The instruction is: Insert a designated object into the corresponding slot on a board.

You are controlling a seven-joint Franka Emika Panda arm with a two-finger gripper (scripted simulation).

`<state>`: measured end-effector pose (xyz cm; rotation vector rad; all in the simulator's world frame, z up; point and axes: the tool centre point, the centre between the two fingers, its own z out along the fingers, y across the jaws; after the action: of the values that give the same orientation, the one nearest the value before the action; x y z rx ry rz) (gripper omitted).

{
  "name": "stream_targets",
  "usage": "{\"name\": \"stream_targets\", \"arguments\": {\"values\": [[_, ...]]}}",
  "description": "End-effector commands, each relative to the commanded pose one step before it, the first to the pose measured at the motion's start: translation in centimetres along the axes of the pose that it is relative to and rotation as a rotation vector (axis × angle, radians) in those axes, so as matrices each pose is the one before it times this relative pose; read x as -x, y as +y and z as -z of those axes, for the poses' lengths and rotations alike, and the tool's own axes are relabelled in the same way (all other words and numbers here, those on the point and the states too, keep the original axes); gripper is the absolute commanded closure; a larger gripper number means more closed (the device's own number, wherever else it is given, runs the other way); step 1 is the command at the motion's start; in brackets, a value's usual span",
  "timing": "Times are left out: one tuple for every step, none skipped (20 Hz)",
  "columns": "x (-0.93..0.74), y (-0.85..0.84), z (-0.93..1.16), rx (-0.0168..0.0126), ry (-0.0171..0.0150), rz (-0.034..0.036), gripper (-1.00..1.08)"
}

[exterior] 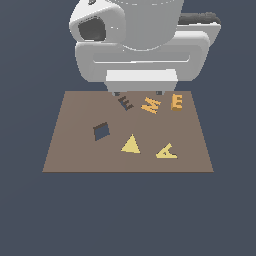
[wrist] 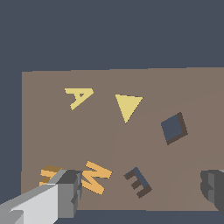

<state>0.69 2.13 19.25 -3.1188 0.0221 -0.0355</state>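
The gripper [wrist: 142, 192] hangs wide open over the board's [exterior: 70, 150] far edge. The orange E [exterior: 177, 102] lies at the board's upper right in the exterior view, outside one fingertip [wrist: 70, 192]; the E slot [exterior: 125, 103] sits between the fingers, beside the M [exterior: 150, 105]

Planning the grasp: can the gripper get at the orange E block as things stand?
Probably yes. The gripper is open above the board, one finger over the orange E block; only the M block sits close.

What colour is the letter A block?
Pale yellow. The A-shaped block lies on the brown board; the exterior view shows it best.
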Motion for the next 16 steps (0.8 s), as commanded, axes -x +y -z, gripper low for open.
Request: {"name": "stream_targets", "arguments": {"values": [[0.0, 0.001, 0.0, 0.0, 0.0, 0.0, -0.92], [0.017, -0.032, -0.017, 0.0, 0.0, 0.0, -0.92], [0.045, -0.038, -0.057, 0.00015, -0.0001, -0.00096, -0.92], [0.078, -0.101, -0.091, 0.00013, -0.00011, -0.00096, -0.92], [0.108, -0.124, -0.131, 0.00023, -0.00019, -0.00166, -0.92], [0.141, -0.168, -0.169, 0.00029, -0.00023, -0.00204, -0.92], [0.175, -0.207, -0.21, 0.00036, -0.00029, -0.00254, -0.92], [0.207, -0.242, -0.251, 0.00044, -0.00036, -0.00311, -0.92], [0.241, -0.289, -0.289, 0.00048, -0.0004, -0.00347, -0.92], [0.272, -0.326, -0.328, 0.00055, -0.00046, -0.00396, -0.92], [0.303, -0.361, -0.366, 0.00062, -0.00051, -0.00446, -0.92], [0.332, -0.398, -0.403, 0.00068, -0.00057, -0.0049, -0.92], [0.361, -0.433, -0.439, 0.00074, -0.00062, -0.00535, -0.92], [0.389, -0.469, -0.475, 0.00079, -0.00067, -0.00577, -0.92], [0.415, -0.505, -0.509, 0.00084, -0.00071, -0.00615, -0.92], [0.44, -0.536, -0.542, 0.0009, -0.00077, -0.00659, -0.92]]}}
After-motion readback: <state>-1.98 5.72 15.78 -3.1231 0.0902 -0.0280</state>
